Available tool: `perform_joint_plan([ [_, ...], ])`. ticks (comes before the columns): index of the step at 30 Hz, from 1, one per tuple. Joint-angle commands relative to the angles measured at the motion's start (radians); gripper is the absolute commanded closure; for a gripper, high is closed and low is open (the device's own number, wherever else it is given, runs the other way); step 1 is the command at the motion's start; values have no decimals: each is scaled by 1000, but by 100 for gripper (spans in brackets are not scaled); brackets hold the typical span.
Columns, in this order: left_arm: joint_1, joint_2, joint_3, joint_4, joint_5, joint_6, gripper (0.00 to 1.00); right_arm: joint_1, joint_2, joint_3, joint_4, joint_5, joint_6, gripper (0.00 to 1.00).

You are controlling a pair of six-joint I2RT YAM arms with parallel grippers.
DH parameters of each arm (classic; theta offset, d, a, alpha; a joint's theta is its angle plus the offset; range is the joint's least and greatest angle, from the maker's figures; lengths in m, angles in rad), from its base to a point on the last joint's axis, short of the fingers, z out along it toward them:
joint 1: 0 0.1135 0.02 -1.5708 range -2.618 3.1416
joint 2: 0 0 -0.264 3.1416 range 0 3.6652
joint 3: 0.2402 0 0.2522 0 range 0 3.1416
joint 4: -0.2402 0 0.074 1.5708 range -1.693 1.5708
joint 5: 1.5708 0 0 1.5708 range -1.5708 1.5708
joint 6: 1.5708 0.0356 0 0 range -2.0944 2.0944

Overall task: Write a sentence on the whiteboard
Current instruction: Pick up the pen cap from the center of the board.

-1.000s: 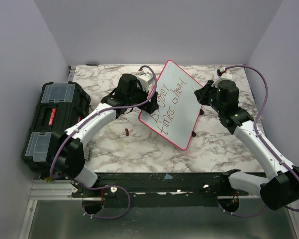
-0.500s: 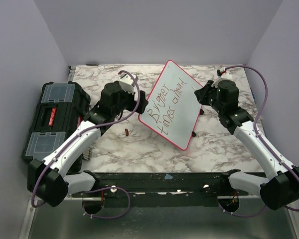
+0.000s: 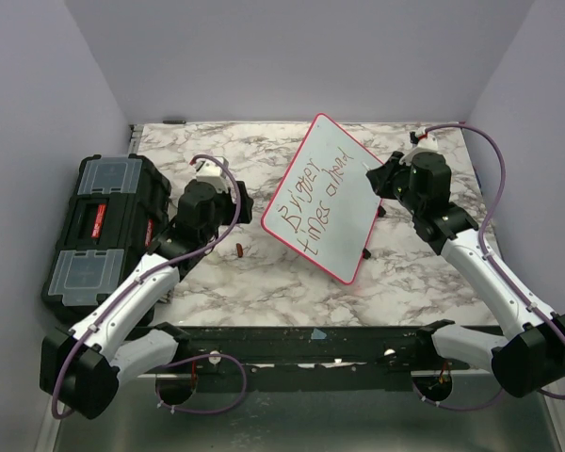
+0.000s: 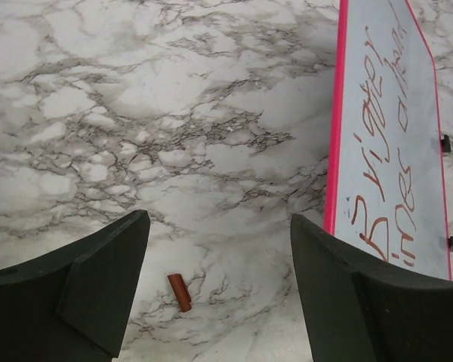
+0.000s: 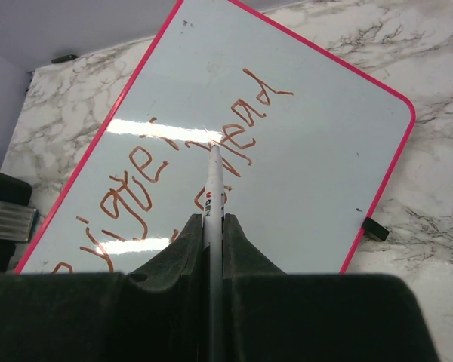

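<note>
Pink-framed whiteboard (image 3: 344, 212) bearing sentence (image 3: 313, 198). Slim white marker (image 5: 214, 185) clamped in right gripper (image 5: 211, 224), tip at lettering. Jaws of left gripper (image 4: 219, 222) wide, empty.

The flat, rounded-corner whiteboard (image 3: 331, 198) has a pale grey-white surface inside a thin red-pink frame, with small black clips (image 5: 372, 227) on one edge. The handwritten marker sentence (image 3: 311, 200) on it is dark reddish-brown. The stone-look table (image 3: 264, 278) is white marble-patterned, veined in grey and black. The boxy plastic toolbox (image 3: 99, 226) is black, with clear lid compartments and a red label. A small cylindrical piece (image 4: 179, 292) is rusty red-brown. The slim plastic marker (image 5: 213, 188) is white with red print. The left gripper (image 4: 219, 226) and right gripper (image 5: 212, 223) are matte black. The left arm (image 3: 141, 282) and right arm (image 3: 494, 273) are white and black, with purple cables (image 3: 494, 169). The walls (image 3: 292, 56) are pale lavender.
</note>
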Motion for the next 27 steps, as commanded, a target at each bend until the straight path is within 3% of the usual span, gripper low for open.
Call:
perform_joint_plan([
  [1, 9, -30, -36, -48, -125, -82, 23, 7, 2, -18, 34, -23, -9, 99],
  [15, 9, 151, -80, -162, -115, -247, 28, 7, 5, -18, 30, -33, -9, 99],
  [16, 9, 184, -88, -161, -115, -273, 37, 7, 5, -16, 30, -35, -10, 99],
  [17, 9, 194, -90, -159, -114, -281, 38, 6, 4, -16, 29, -34, -11, 99],
  [27, 9, 324, -56, -175, -101, -318, 38, 6, 6, -16, 29, -38, -11, 99],
])
